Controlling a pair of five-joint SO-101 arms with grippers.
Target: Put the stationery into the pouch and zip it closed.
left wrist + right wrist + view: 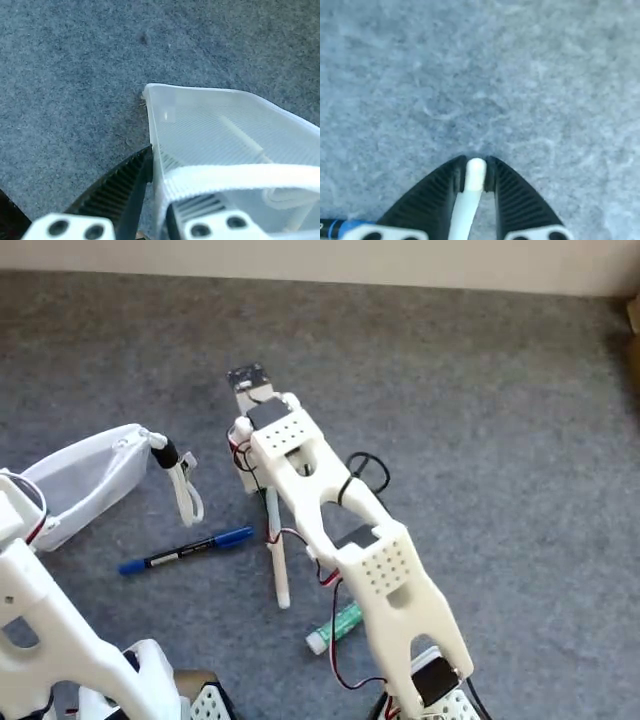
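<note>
The grey carpeted table [480, 390] spreads under everything we see. Over it, the right arm [340, 530] stretches from the near edge toward the middle, while the left arm [50, 640] rises at the near left corner. The white mesh pouch [85, 480] sits at the left side of the table. In the left wrist view, the left gripper [157, 200] is clamped on the rim of the pouch [225, 130], with the mesh wall pinched between its black jaws. A pale slender shape shows through the mesh, and we cannot tell what it is. The white pen [279, 565] lies on the table near the middle, running under the right arm. In the right wrist view, the right gripper [475, 175] is closed on that pen [470, 200], its jaws pressed to either side of the rounded tip down at the carpet. The blue pen [185, 553] lies flat between the pouch and the white pen, apart from both. Its blue end also appears beside the right gripper in the right wrist view [340, 227]. A green and white tube [335, 628] rests close to the right arm's base, partly under the arm. A white strap [185, 495] hangs from the black pull at the pouch's end onto the table, just above the blue pen.
</note>
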